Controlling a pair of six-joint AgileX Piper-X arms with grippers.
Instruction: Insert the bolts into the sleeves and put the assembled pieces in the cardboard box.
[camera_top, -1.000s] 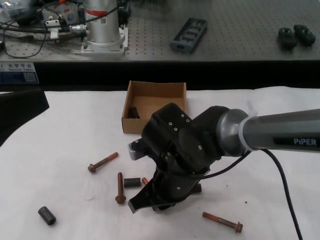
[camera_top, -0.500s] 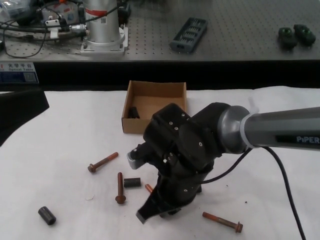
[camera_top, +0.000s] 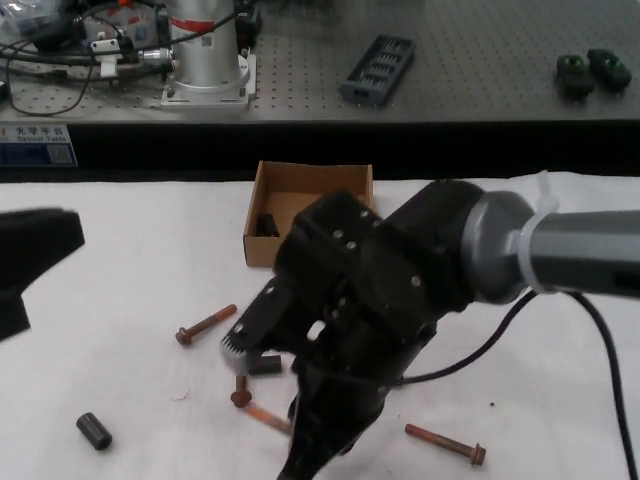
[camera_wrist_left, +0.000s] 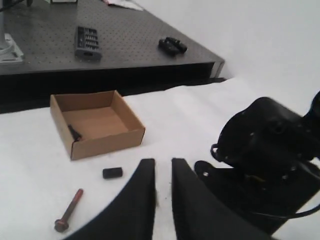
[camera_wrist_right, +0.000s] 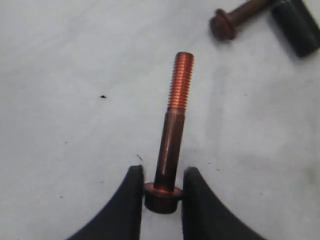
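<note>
My right gripper (camera_wrist_right: 162, 172) is shut on a copper bolt (camera_wrist_right: 172, 120) just above its head, and the threaded end points away over the white cloth. In the high view this bolt (camera_top: 266, 418) sticks out from under the right gripper (camera_top: 300, 440) at the front middle, lifted off the cloth. The cardboard box (camera_top: 254, 215) stands behind it with one dark piece (camera_top: 266, 224) inside. My left gripper (camera_wrist_left: 162, 161) hovers with its fingers close together and nothing between them. The left arm (camera_top: 30, 260) is at the left edge.
Loose bolts (camera_top: 205, 325) (camera_top: 445, 443) (camera_top: 240, 385) and black sleeves (camera_top: 93, 431) (camera_top: 265, 365) lie on the cloth. The left wrist view has the box (camera_wrist_left: 107, 139), a sleeve (camera_wrist_left: 112, 173) and a bolt (camera_wrist_left: 68, 217). A raised metal bench with tools runs along the back.
The right arm has risen with the bolt, which has left the cloth and now points left. The left arm's dark shape has sunk lower at the left edge.
</note>
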